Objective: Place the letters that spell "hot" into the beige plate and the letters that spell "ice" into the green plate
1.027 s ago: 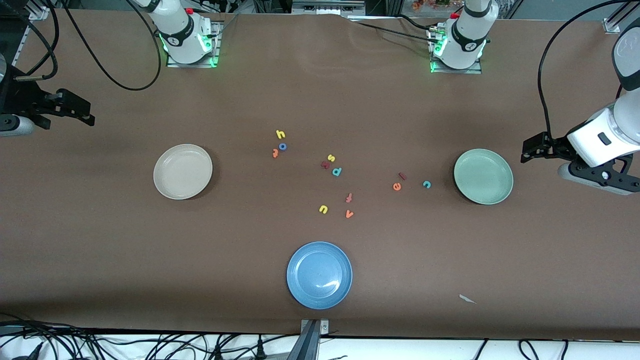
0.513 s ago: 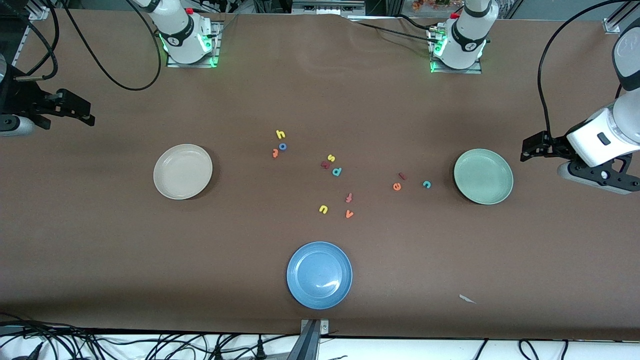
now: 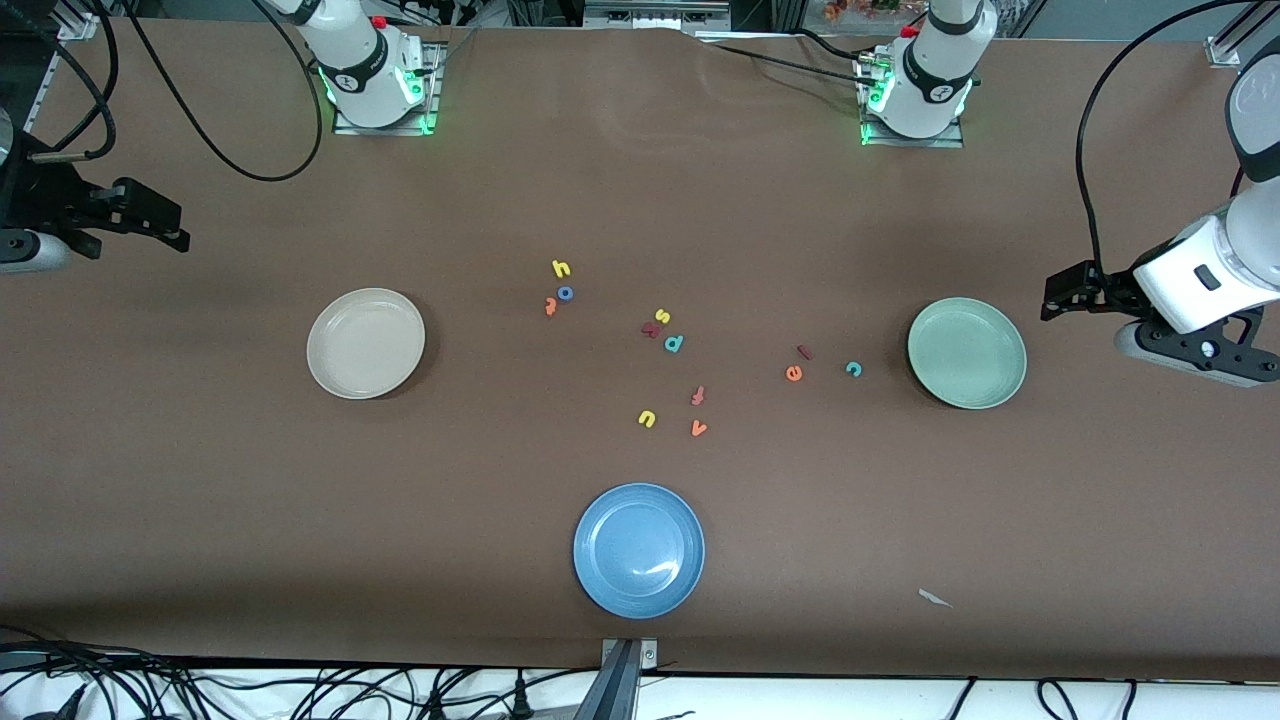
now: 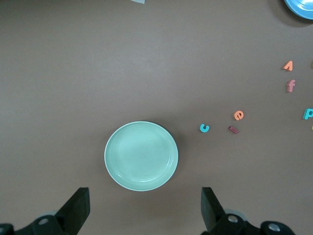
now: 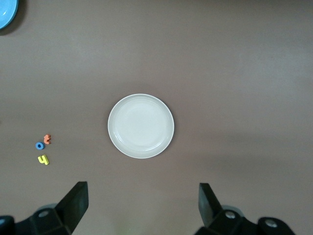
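Beside green plate [image 3: 966, 353], toward table middle: teal c [image 3: 853, 369] nearest its rim, then orange e [image 3: 794, 373] and dark red i [image 3: 804, 352]. All three on table, none plated. Left gripper [image 3: 1062, 303] hangs past plate at left arm's end, jaws wide, empty, so your c lies across plate from jaws. Left arm far nearer; take c first. h, o, t [image 3: 558, 287] cluster well apart from green plate, toward beige plate [image 3: 366, 343]. Right gripper [image 3: 165, 222] waits, jaws wide, empty.

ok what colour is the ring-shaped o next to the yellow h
Blue. The o shows best in the right wrist view, lying on the table between the h and the orange t.
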Tool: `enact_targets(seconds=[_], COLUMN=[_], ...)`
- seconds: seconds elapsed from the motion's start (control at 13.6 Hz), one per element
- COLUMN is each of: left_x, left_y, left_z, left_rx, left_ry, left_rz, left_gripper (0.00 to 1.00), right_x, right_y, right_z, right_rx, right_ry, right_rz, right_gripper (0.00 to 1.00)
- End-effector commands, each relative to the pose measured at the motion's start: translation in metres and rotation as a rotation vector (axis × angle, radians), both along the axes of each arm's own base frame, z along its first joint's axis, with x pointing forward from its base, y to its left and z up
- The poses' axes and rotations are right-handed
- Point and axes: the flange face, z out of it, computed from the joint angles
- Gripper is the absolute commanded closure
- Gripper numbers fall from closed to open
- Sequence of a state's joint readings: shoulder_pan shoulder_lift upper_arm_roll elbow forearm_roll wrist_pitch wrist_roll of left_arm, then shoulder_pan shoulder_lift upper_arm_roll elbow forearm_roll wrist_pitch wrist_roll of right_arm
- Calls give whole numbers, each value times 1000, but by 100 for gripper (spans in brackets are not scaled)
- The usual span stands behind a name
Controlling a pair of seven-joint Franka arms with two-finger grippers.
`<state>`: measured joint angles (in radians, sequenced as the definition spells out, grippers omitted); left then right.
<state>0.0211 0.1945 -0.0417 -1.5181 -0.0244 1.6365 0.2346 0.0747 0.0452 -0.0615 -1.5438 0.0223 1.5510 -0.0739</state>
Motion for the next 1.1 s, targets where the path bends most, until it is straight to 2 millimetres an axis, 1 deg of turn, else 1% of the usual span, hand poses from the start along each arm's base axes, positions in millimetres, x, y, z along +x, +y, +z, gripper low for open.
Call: enact_targets(seconds=[0.0, 0.81, 1.03], left_x=[-2, -3, -5], left_y=[1, -1, 2], left_z=[0, -1, -2], left_rx=[-9, -9, -8], left_ry=[10, 15, 29], left_rz=[11, 9, 15], left_gripper=[0, 0, 0], right_x=[-1, -1, -1], right_y=[-1, 0, 0], right_z=[4, 4, 4], right_rx=[-7, -4, -4], right_ry=[-3, -2, -2], right_rz=[-18, -16, -16], right_gripper=[0, 0, 0])
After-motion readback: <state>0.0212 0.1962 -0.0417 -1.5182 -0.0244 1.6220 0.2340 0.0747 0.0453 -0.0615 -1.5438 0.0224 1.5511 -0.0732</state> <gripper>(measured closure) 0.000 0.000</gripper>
